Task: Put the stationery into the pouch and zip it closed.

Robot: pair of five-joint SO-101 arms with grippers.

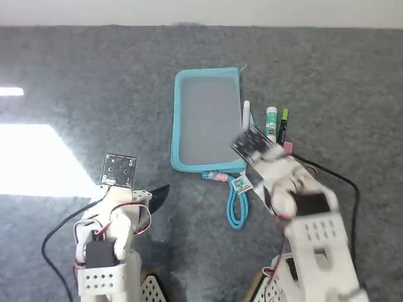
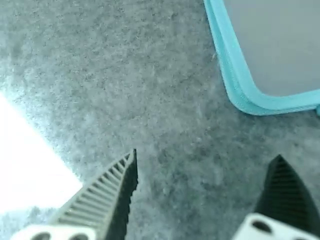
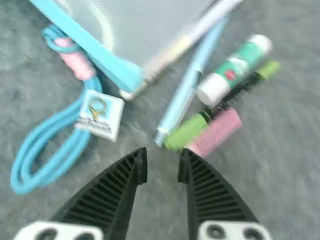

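Glare patch on table (image 1: 44, 157) L side; rest evenly lit, soft shadows.

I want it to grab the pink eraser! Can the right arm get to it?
Probably yes. The right tool hangs just short of the pink eraser, and nothing lies between them. The green marker lies against it and may get nudged.
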